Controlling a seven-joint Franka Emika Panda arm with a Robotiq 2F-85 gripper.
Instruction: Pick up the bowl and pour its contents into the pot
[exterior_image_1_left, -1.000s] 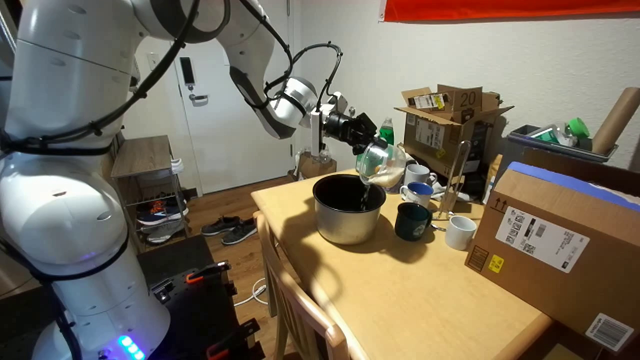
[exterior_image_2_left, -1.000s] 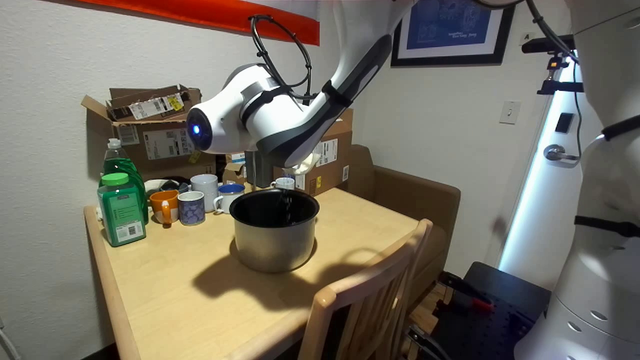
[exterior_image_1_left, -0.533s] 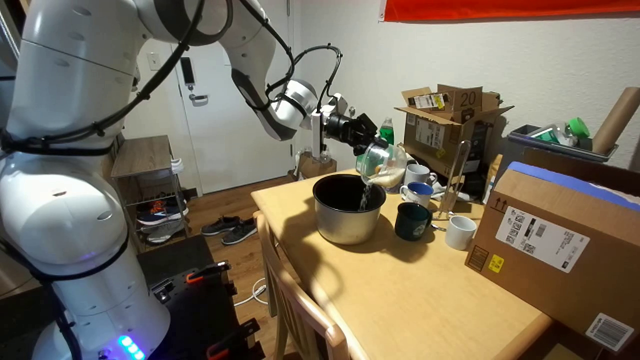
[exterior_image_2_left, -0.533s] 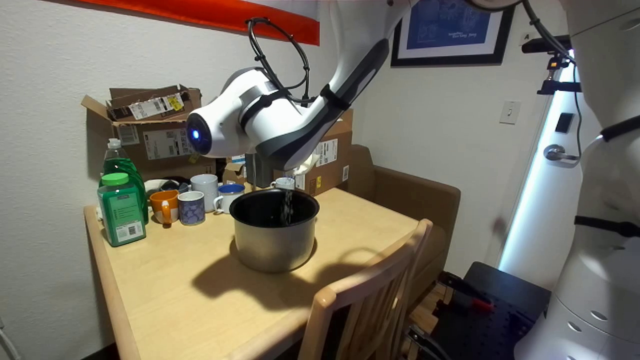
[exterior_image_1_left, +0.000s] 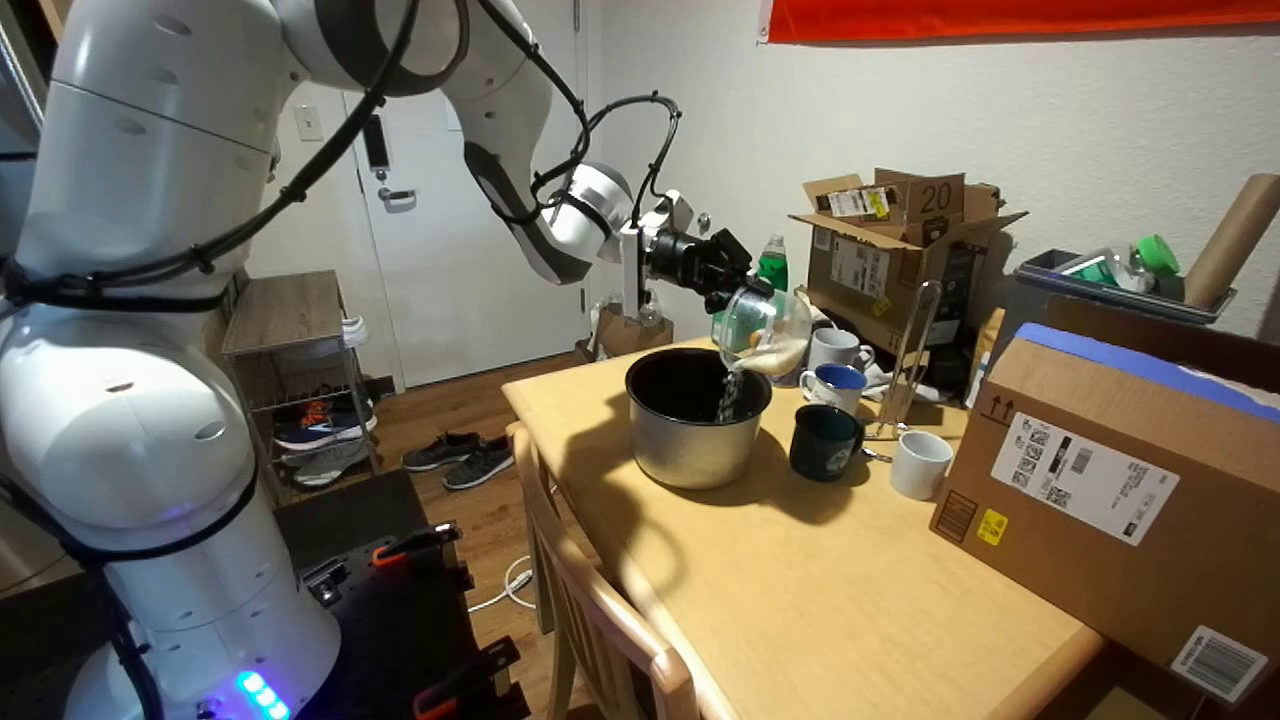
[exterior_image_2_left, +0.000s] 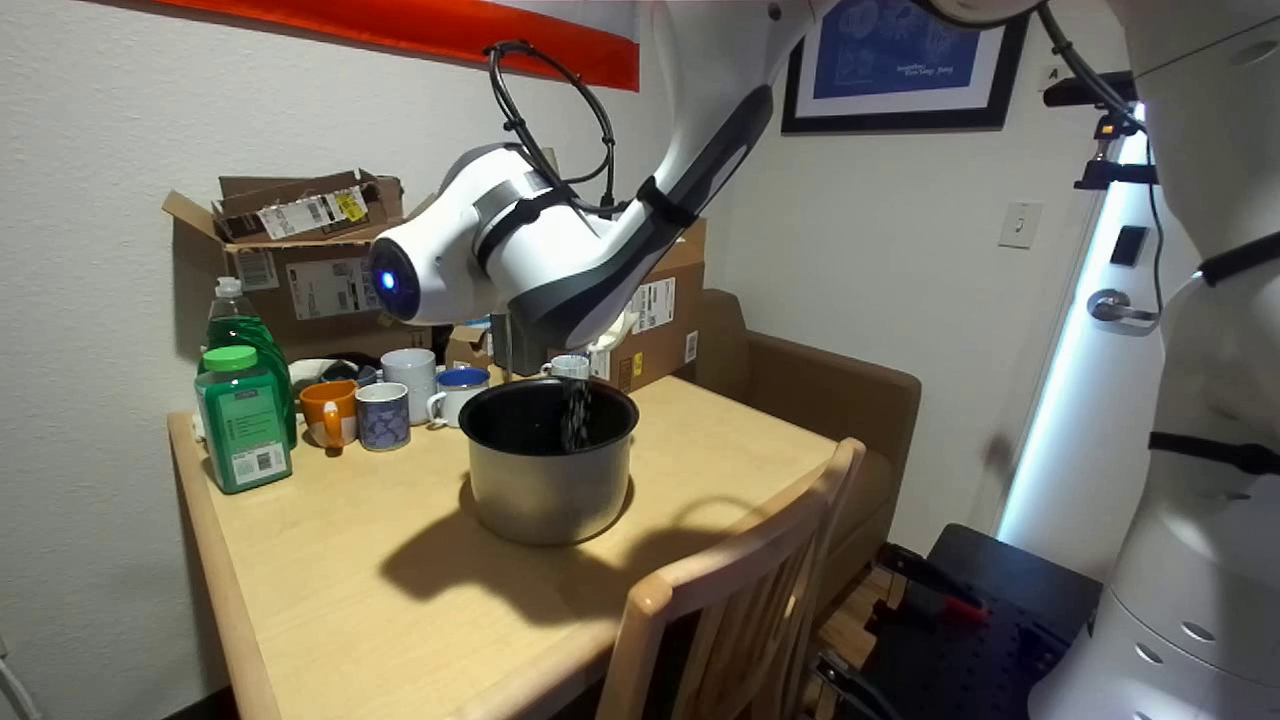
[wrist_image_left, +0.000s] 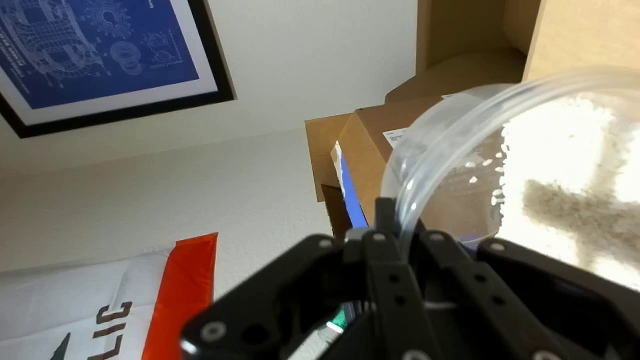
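Mid-pour, the gripper (wrist_image_left: 402, 227) pinches the bowl (exterior_image_1_left: 746, 318) as rice (exterior_image_1_left: 730, 393) streams into the pot (exterior_image_1_left: 694, 452); full emptying likely needs further tilt.

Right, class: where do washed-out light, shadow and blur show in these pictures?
Wrist view: rice partly washed out white, gripper slightly soft; both exterior views: dark shadows on the table beside the pot, falling grains blurred.

Both exterior views are looking down across the table (exterior_image_1_left: 850, 600) from opposite ends at middling range, sharing the pot (exterior_image_2_left: 548, 495) near centre. The wrist view is peering from very close past the bowl (wrist_image_left: 445, 155) at three o'clock, facing the wall (wrist_image_left: 310, 60).
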